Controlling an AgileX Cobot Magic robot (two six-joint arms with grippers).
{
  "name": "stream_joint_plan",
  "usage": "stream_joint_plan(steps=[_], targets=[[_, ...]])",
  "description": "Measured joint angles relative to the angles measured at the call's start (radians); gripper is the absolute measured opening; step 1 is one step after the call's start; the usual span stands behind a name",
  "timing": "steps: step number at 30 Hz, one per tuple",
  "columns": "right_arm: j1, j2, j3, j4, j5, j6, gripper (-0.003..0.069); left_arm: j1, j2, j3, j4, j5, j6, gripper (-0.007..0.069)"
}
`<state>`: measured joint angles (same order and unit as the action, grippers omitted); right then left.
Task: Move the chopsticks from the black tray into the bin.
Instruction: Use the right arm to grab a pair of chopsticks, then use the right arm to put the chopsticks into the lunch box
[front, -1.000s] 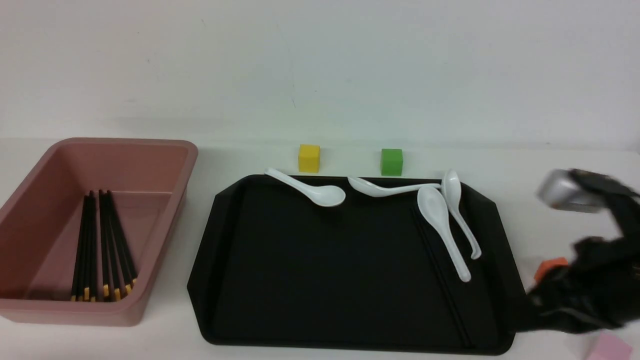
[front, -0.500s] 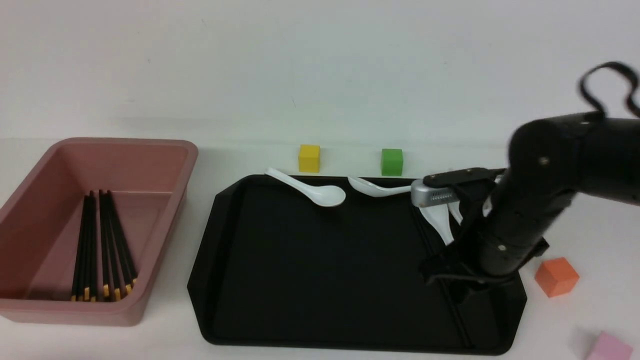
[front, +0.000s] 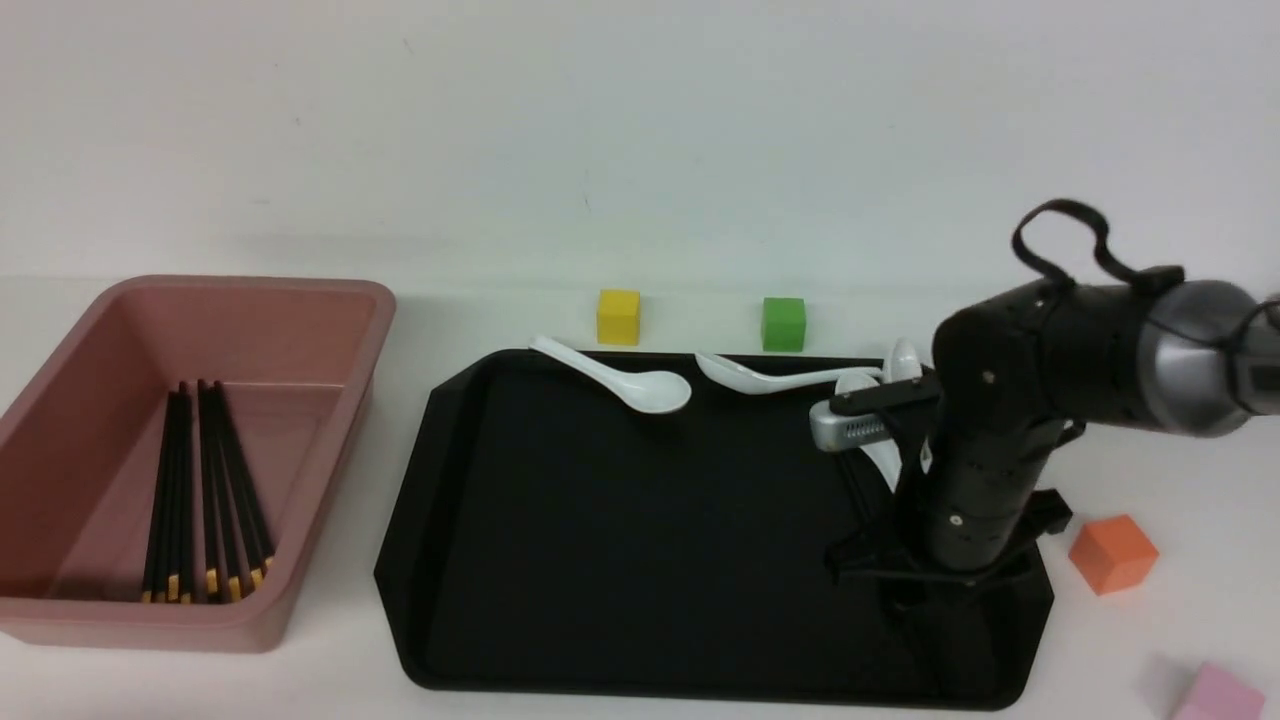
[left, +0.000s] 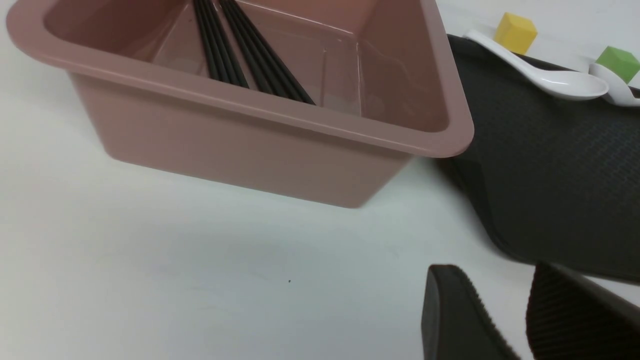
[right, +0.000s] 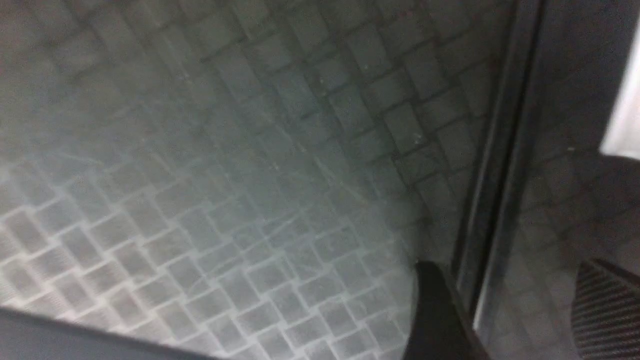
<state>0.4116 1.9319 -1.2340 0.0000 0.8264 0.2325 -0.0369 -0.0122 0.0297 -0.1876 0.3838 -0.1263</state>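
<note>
Right arm (front: 985, 430) now lower over the black tray's (front: 640, 560) right edge | pointing down | right pincer (right: 505, 310) spread around chopsticks (right: 492, 200)

right arm: matte black housing | silver-gray collar | looped black cable

The black tray (front: 640, 560) is lying open from its centre round to nine o'clock. White spoons (front: 765, 380) are crowding its one o'clock area, one lying just beside the black chopsticks (right: 492, 180), partly blocking access there. The pink bin (front: 335, 440) is standing open-topped, its raised wall blocking any low sideways pass from the tray.
</note>
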Motion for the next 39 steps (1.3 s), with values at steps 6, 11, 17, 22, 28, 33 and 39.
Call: stream_joint_plan(steps=[6,11,17,22,28,33,39], targets=[[0.000,0.032,-0.011,0.011,0.001,0.001,0.0342,0.000,0.000,0.000,0.000,0.000,0.000,0.0238],[0.000,0.033,-0.013,0.014,0.005,0.001,0.0214,0.000,0.000,0.000,0.000,0.000,0.000,0.0238],[0.000,0.042,-0.041,0.030,0.056,0.004,0.0111,0.000,0.000,0.000,0.000,0.000,0.000,0.0238],[0.000,0.055,-0.130,0.055,0.211,0.004,0.0111,0.000,0.000,0.000,0.000,0.000,0.000,0.0238],[0.000,0.055,-0.283,0.073,0.371,-0.029,0.0111,0.000,0.000,0.000,0.000,0.000,0.000,0.0238],[0.000,0.055,-0.328,0.157,0.378,-0.084,0.0111,0.000,0.000,0.000,0.000,0.000,0.000,0.0238],[0.000,0.040,-0.330,0.411,0.385,-0.197,0.0111,0.000,0.000,0.000,0.000,0.000,0.000,0.0238]])
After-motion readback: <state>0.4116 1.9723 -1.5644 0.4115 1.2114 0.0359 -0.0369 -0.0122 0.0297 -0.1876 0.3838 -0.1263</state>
